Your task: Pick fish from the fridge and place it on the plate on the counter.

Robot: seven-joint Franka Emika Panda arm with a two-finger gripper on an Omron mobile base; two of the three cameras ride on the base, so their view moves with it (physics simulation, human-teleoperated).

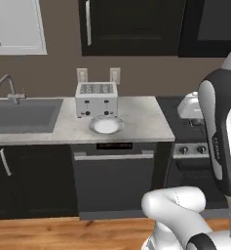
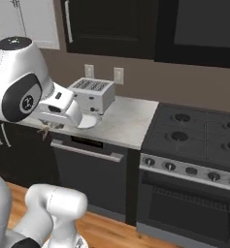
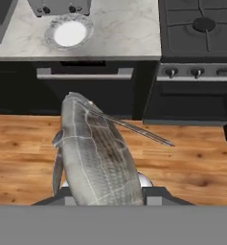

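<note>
Gripper (image 3: pixel 101 191) clamped narrow on fish (image 3: pixel 98 158), fish hanging out over wood floor (image 3: pixel 191 158), short of counter (image 1: pixel 136 119). Pick from fridge done. Plate (image 1: pixel 106 125) bare, just in front of toaster (image 1: pixel 96 99). Left: carry to plate, release.

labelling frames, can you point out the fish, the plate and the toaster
fish (image 3: pixel 98 158), hand view, middle of its scaled body
plate (image 1: pixel 106 125), left base view, its white centre
toaster (image 1: pixel 96 99), left base view, its front face
</note>
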